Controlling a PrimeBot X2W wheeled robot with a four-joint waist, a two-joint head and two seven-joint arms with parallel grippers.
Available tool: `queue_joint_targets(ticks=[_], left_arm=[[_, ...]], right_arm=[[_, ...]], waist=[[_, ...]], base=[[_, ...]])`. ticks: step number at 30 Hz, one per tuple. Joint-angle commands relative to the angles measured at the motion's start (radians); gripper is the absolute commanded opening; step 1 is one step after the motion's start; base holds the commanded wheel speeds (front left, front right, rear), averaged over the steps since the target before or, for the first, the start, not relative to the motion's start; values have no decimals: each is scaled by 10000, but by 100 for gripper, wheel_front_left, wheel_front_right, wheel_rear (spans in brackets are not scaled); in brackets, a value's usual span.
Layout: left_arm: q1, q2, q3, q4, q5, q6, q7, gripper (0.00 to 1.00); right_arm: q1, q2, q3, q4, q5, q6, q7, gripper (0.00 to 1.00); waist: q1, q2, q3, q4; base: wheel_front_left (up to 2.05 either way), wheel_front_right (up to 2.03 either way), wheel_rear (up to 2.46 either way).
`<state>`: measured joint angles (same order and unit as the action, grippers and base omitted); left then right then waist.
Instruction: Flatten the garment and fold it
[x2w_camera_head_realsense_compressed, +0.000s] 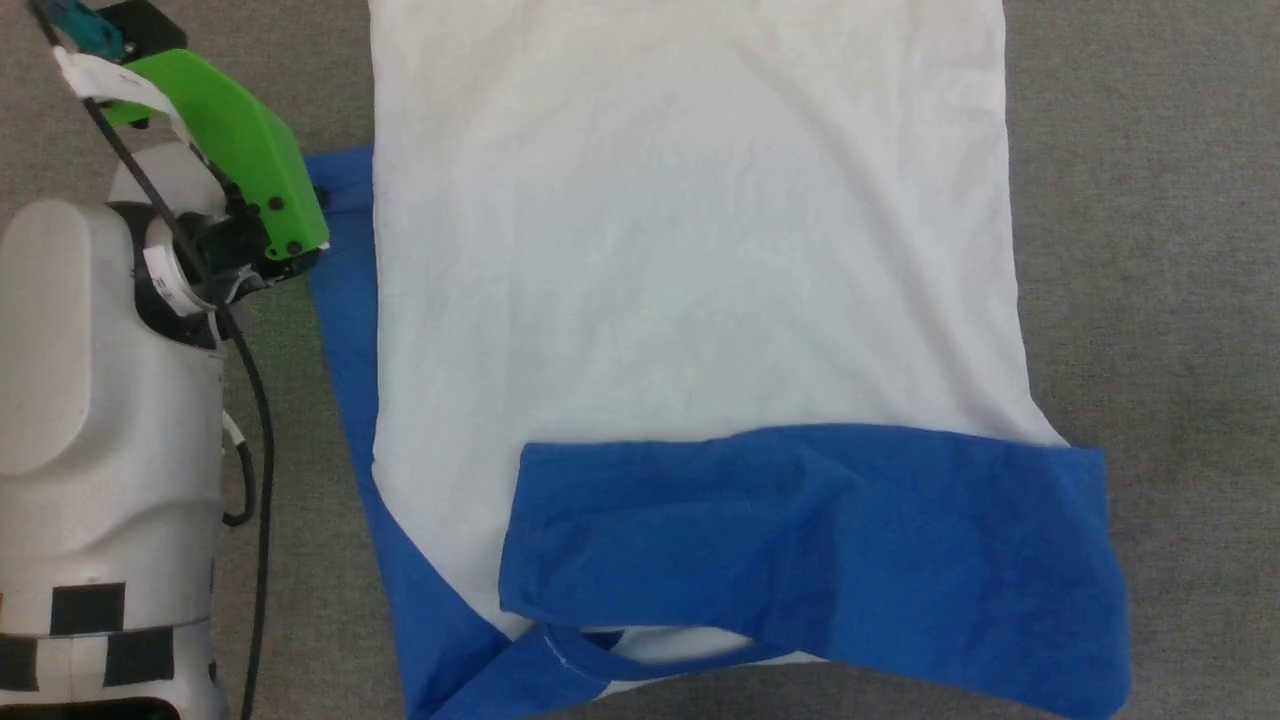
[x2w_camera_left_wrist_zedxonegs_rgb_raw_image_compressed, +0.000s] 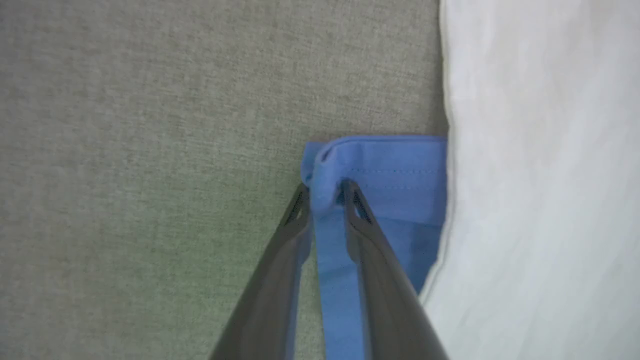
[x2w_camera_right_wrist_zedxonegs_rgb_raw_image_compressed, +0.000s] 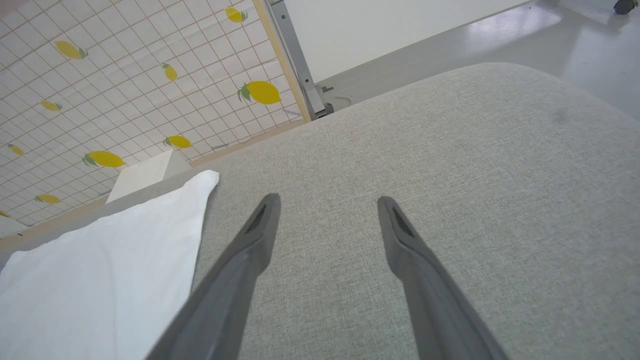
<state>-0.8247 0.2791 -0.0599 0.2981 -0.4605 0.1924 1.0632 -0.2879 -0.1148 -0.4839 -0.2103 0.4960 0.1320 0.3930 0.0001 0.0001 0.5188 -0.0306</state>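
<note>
The garment (x2w_camera_head_realsense_compressed: 690, 250) lies spread on a grey fabric surface (x2w_camera_head_realsense_compressed: 1150, 250), and its white body is mostly flat with only fine wrinkles. One blue sleeve (x2w_camera_head_realsense_compressed: 820, 540) is folded across the white body at the near end, with the blue neck trim (x2w_camera_head_realsense_compressed: 650, 655) just below it. The other blue sleeve (x2w_camera_head_realsense_compressed: 345, 270) comes out from under the white edge on the robot's left side. The left gripper (x2w_camera_left_wrist_zedxonegs_rgb_raw_image_compressed: 325, 192) is narrow and pinches the bunched hem of this sleeve between its two fingertips. Above it, in the head view, are the green cover (x2w_camera_head_realsense_compressed: 230, 150) and a black cable (x2w_camera_head_realsense_compressed: 255, 400) of the left arm. The right gripper (x2w_camera_right_wrist_zedxonegs_rgb_raw_image_compressed: 327, 200) stands wide and holds nothing, above the bare grey surface beside a white corner of the garment. Behind it there is a checked sheet with lemons (x2w_camera_right_wrist_zedxonegs_rgb_raw_image_compressed: 125, 75) and a pale floor (x2w_camera_right_wrist_zedxonegs_rgb_raw_image_compressed: 500, 35).
</note>
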Motion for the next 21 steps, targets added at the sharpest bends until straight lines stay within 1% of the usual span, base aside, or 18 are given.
queue_joint_targets(ticks=[1,5,9,11,14,21], left_arm=[[345,-166,17,19,-134,-111,-224,0],[385,-338,368,-82,-429,-302,-1229,0],[543,-489,942,12,-755,-313,-2313,0],[727,-460,1191,93,-829,-304,-2752,0],[1077,-403,1537,190,-899,-172,-3190,0],[2260,-106,2392,212,-900,421,-3848,0]], right_arm=[[-192,-37,7,-54,76,-13,40,100],[-179,-21,6,-8,38,-13,75,100],[-101,-10,54,125,-6,-13,117,100],[-38,-15,85,197,-45,-13,133,100],[74,-2,115,282,-97,-13,173,100],[375,148,233,445,-230,-13,277,100]], waist=[[-1,-1,-11,45],[-1,-1,-164,184],[-1,-1,-566,403],[-1,-1,-877,578],[-1,-1,-1339,879],[-1,-1,-2477,1532]], base=[[0,0,0],[0,0,0],[0,0,0],[0,0,0],[0,0,0],[0,0,0]])
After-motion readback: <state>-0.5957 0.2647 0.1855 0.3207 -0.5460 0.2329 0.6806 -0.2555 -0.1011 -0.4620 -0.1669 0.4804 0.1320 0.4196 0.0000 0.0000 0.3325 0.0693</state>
